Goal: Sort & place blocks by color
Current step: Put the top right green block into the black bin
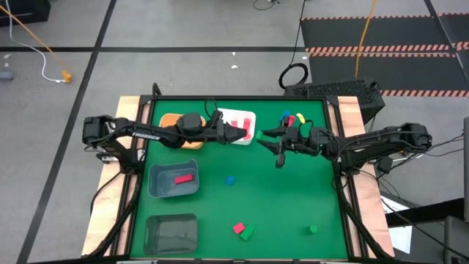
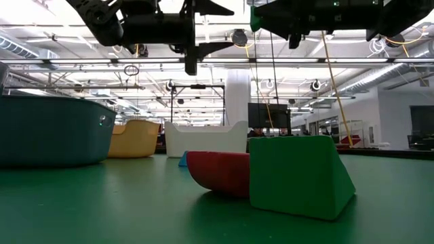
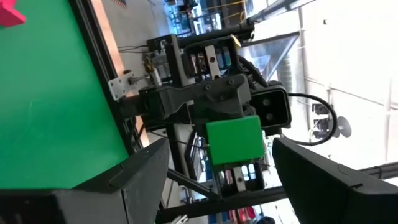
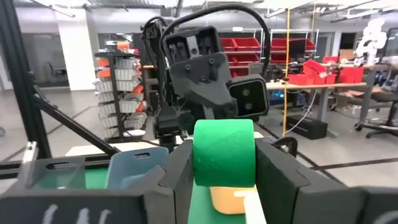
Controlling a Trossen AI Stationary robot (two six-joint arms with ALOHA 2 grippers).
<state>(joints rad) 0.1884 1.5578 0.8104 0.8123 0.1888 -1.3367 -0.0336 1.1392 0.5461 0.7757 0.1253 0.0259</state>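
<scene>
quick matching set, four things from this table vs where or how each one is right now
Things:
1. green block seen in the wrist views
2. red block
3. blue block
4. left gripper

Place or state:
a. in a grey bin
b. open, facing the other arm
c. on bare mat near the table's middle
d. between the right gripper's fingers

Pairs: 1-d, 2-a, 3-c, 4-b

No text, label, brand or number is legible on the arms, bins or blocks.
</scene>
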